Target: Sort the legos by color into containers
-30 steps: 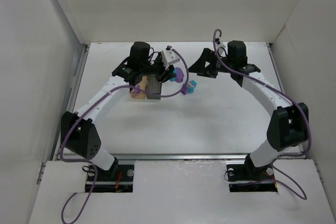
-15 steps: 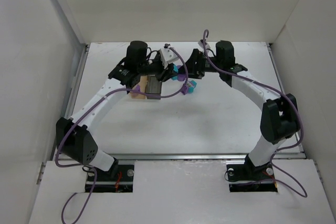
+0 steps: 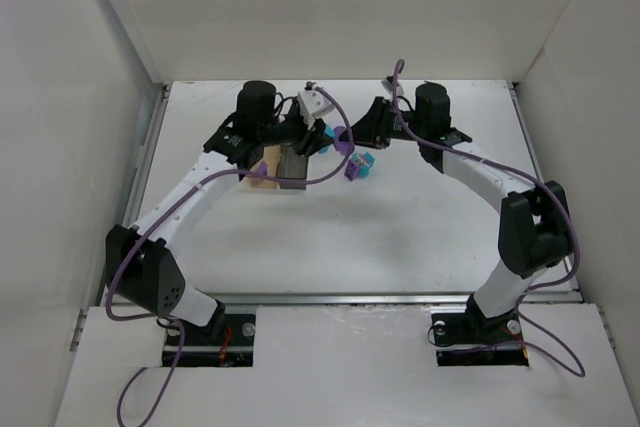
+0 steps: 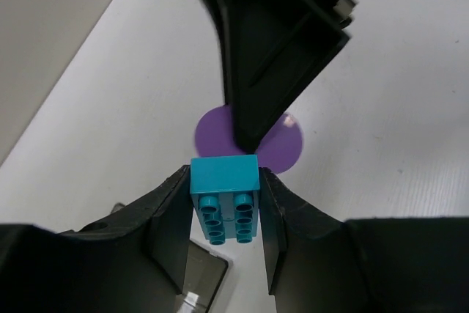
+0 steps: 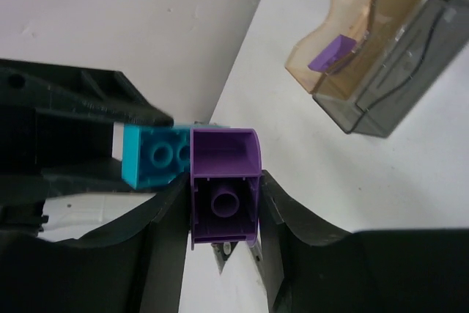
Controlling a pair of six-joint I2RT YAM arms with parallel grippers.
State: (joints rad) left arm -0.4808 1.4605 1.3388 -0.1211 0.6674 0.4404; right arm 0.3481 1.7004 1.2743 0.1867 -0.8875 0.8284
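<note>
My left gripper is shut on a teal lego, held above the table. A purple rounded lego sits against that teal lego, and my right gripper is shut on it. From above, both grippers meet at the back centre, left gripper facing right gripper. The amber container and the grey container stand joined just left of them. A purple lego lies in the amber container. Another purple and teal lego pair rests on the table.
White walls enclose the table on the left, back and right. The back wall is close behind both grippers. The purple cable of the left arm loops near the containers. Bare tabletop stretches toward the arm bases.
My right arm swung left to the purple lego and its jaws closed on it. The left gripper kept its hold on the teal lego and shifted slightly left.
</note>
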